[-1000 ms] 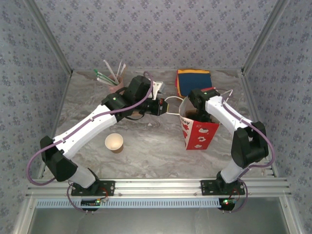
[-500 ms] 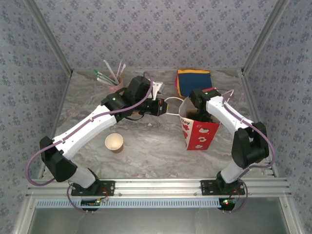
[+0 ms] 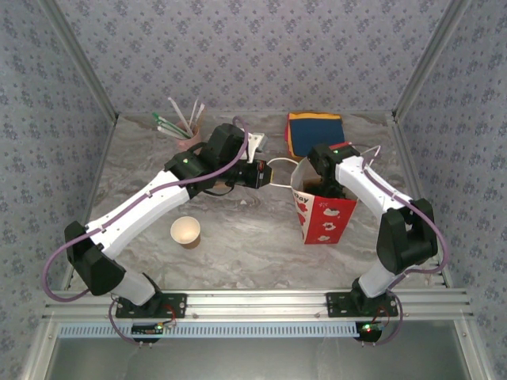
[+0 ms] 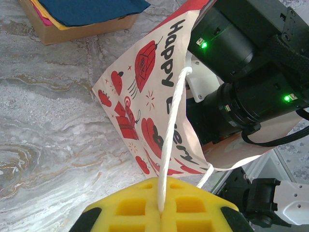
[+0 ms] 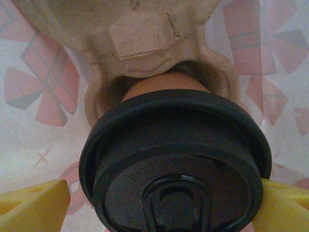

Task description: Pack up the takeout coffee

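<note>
The takeout coffee [image 5: 166,84], a tan cup under a black lid [image 5: 174,164], sits in a hollow of a pulp tray [image 5: 145,34] inside the red-and-white paper bag [image 3: 323,215]. My right gripper [image 5: 161,205] is down in the bag, open, its yellow fingers [image 5: 34,205] on either side of the lid; the left one stands slightly clear of it. My left gripper [image 4: 160,212] is shut on the bag's white cord handle [image 4: 171,135] and holds the bag [image 4: 145,96] open from the left. In the top view the left gripper [image 3: 268,176] meets the handle [image 3: 279,162] beside the bag.
A lidless paper cup [image 3: 185,231] stands in front of the left arm. A pink holder with straws [image 3: 186,133] is at the back left. A box of coloured napkins [image 3: 314,133] lies behind the bag, the same box [image 4: 82,21] being in the left wrist view.
</note>
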You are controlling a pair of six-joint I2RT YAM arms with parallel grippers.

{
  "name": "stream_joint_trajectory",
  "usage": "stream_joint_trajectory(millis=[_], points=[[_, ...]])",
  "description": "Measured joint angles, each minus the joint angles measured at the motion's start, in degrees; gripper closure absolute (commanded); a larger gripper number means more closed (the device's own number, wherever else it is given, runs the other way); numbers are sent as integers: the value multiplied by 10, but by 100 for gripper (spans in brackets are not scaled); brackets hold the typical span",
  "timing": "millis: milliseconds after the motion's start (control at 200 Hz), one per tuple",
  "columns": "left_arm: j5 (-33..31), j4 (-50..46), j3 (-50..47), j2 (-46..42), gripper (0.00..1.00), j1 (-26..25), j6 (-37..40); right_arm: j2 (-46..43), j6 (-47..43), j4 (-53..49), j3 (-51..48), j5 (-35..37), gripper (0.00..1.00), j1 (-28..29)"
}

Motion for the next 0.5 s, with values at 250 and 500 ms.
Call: stream_joint_trajectory(millis=[250,500], points=[[0,0,0,0,100,0,0,-2,2,0,0,2,5,0],[0,0,0,0,100,0,0,-6,2,-1,0,2,6,0]])
